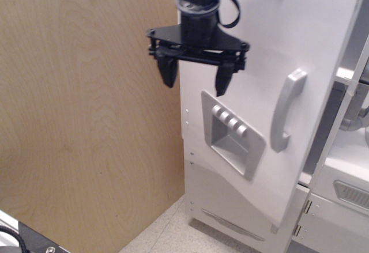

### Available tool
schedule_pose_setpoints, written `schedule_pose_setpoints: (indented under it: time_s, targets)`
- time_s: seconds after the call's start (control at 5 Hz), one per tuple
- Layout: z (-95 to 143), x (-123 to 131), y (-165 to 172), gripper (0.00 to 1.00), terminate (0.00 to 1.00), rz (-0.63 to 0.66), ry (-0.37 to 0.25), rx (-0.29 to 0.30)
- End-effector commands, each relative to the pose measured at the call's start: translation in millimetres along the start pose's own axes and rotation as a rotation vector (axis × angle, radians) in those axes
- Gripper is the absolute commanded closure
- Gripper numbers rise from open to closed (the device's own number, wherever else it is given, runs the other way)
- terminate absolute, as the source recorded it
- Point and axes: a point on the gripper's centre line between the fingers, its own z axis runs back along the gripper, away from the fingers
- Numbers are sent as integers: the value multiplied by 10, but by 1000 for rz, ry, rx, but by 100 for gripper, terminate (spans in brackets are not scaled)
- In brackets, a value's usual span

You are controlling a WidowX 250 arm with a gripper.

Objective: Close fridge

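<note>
Gripper (195,76) hangs before the fridge (300,45) door, fingers spread, empty.
Door nearly shut; shelves hidden, arm cropped above.

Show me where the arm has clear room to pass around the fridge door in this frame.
Open room lies left of the fridge door, in front of the plywood wall, and down over the speckled floor at the fridge's foot. It is crowded at the door face: the open end effector hangs just above the dispenser panel, with the grey handle to its right.
</note>
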Motion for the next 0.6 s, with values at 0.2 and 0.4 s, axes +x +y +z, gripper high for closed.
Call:
schedule_pose_setpoints:
  time_s: [0.2, 0.4]
  targets:
    - [51, 535, -285, 0, 0, 74, -38, -7]
    - [61, 594, -335, 0, 0, 89, -16, -12]
